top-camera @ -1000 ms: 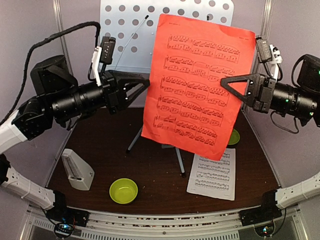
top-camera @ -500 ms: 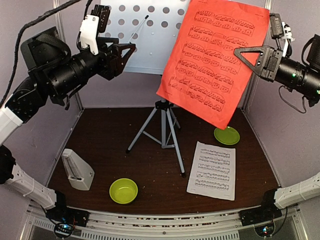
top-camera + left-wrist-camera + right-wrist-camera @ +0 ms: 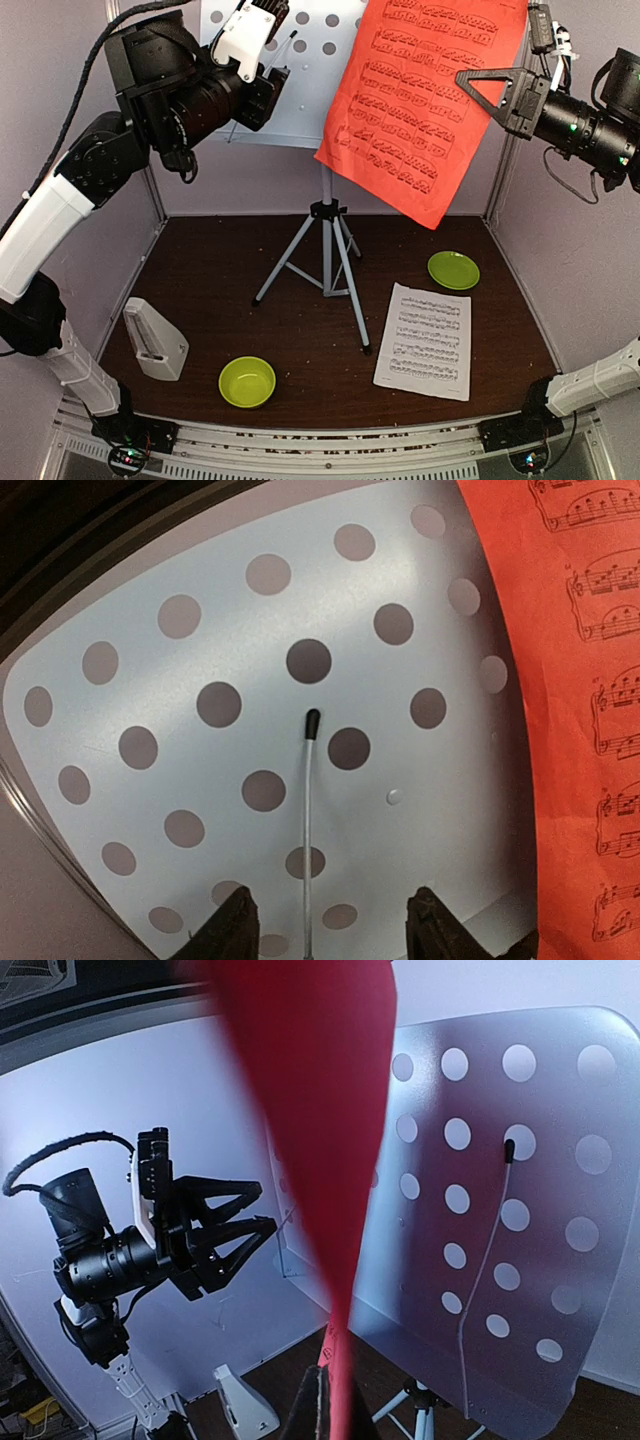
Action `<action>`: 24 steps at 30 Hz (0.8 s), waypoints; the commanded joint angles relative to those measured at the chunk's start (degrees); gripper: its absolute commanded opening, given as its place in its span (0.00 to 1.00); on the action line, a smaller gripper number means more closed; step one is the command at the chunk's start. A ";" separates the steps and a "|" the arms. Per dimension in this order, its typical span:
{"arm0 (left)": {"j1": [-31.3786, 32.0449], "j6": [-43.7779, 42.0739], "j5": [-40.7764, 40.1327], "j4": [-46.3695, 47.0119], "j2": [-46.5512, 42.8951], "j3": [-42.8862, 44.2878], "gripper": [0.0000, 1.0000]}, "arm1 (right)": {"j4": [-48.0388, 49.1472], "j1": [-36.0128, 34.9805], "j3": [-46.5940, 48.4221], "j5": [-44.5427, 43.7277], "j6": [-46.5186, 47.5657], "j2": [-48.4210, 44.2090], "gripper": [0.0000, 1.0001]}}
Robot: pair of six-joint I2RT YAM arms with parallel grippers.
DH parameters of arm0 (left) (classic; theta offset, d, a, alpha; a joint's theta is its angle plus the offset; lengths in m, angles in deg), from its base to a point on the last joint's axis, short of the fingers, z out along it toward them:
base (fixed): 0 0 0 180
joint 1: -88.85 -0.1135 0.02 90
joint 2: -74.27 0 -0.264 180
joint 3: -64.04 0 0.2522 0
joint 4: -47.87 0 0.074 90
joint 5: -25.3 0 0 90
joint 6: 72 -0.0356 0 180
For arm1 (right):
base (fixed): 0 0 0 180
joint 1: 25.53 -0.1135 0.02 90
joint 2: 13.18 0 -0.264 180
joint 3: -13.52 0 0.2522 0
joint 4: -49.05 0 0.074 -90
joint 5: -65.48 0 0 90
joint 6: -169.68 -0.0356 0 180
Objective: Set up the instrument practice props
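The right gripper (image 3: 470, 80) is pinching the red sheet of printed music (image 3: 420, 100) by its side edge, fingers pressed together on the paper. The sheet is hanging tilted just ahead of that hand, overlapping one side of the pale perforated music stand (image 3: 300, 110) but, as far as I can tell, not yet seated on it. The left gripper (image 3: 330, 935) is hovering with fingers spread and nothing between them, the stand just in front of it. Far below both hands, the white sheet of printed music (image 3: 425, 342) is lying flat on the dark tabletop (image 3: 220, 270), and the small pale-grey pyramid metronome (image 3: 155, 340) is standing there untouched. In my judgement the stand is up, the red sheet is partway placed, and the white sheet is waiting.
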 commanded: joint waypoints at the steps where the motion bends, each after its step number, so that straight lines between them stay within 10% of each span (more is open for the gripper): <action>1: -1.40 -7.42 -5.04 0.33 1.51 2.69 0.52 | 3.70 0.35 1.80 2.50 0.93 1.15 0.00; 24: -6.26 -1.95 -5.24 -6.62 2.05 6.22 0.39 | 0.20 0.34 10.28 -2.36 3.98 7.63 0.00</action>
